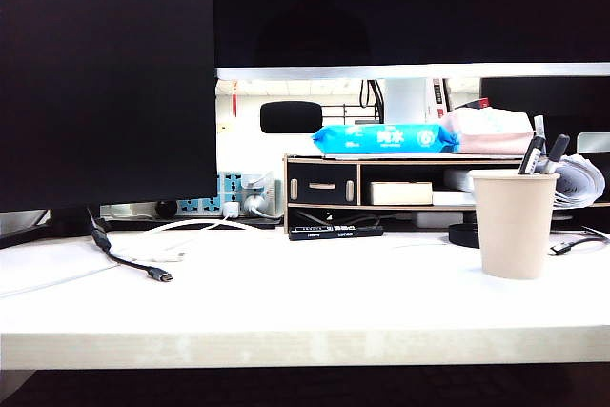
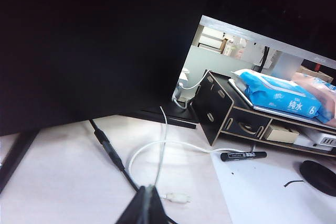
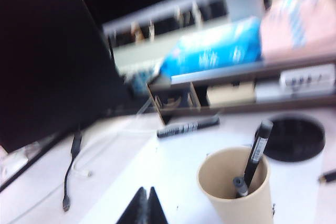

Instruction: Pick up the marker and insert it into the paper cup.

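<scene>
Marker (image 1: 335, 232) lies flat on the desk (image 1: 286, 302), a little in front of the wooden organiser (image 1: 322, 183) along the desk's back edge, near mid-width. Barrel runs parallel to that back edge. Also seen from my left wrist camera (image 2: 243, 156) and, blurred, from the right (image 3: 188, 127).

Handling, my judgement: light, rigid, smooth plastic barrel, so likely to roll or slip under a poor pinch. I would take it mid-barrel, across its width, approaching from the front since the organiser blocks the far side.

Paper cup (image 1: 514, 224) stands upright toward the desk's right end, nearer the front edge than the marker, well apart from it. Thin-walled and light (I expect a nudge at the rim would tip or dent it). Not empty: two dark-capped pens (image 1: 543, 153) lean inside, caps above the rim on the right-hand side. The right wrist view (image 3: 234, 186) shows one long pen plus a second cap low inside; free room remains beside them.

Left gripper (image 2: 148, 203): fingers pressed together, holding nothing, raised and pointing towards the cables on the desk's left part.

Right gripper (image 3: 148, 205): fingers likewise together and empty, hovering back from the cup, not touching it.
</scene>
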### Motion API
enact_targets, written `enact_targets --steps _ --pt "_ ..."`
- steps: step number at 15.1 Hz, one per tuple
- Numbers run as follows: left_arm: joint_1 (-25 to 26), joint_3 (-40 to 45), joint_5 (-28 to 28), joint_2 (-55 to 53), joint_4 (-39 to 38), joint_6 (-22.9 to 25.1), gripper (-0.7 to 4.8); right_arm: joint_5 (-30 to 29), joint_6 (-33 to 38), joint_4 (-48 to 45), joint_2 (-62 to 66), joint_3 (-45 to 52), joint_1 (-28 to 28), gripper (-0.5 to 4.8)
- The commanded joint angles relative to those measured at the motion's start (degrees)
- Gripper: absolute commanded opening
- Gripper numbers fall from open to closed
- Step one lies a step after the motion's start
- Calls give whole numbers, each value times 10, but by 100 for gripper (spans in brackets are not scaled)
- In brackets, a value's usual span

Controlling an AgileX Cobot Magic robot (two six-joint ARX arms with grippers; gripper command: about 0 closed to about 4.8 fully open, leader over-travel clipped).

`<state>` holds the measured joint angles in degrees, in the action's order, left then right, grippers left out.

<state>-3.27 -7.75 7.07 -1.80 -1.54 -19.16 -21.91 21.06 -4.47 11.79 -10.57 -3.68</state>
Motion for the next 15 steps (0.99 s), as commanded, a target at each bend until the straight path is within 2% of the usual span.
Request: enact_targets --steps 1,2,4,6,8,9,10,12,15 --pt "1 -17 -4 -50 3 2 -5 -44 -20 -24 129 -70 -12 -6" --pt "0 -27 -3 -97 12 -2 -5 -64 -36 -31 234 -121 -28 -6" --pt "-1 -35 -3 -150 51 -23 -5 -63 -43 -62 356 -178 -57 -6" --pt "-5 -38 7 -194 101 -23 -5 -73 -55 -68 462 -237 -88 -6" --pt "-26 -40 7 -239 119 -20 -5 -143 -92 -23 614 -349 -108 -6" --pt "-33 -43 6 -252 119 -16 -5 -149 -101 9 659 -394 -113 -6" --pt "-37 -46 7 -266 120 -7 -5 -153 -126 44 711 -448 -120 -6" --pt "-38 -51 17 -303 119 -7 -5 -123 -182 89 805 -554 -130 -6" --pt "-38 -52 45 -351 120 -14 -5 -111 -249 138 900 -658 -136 -6"
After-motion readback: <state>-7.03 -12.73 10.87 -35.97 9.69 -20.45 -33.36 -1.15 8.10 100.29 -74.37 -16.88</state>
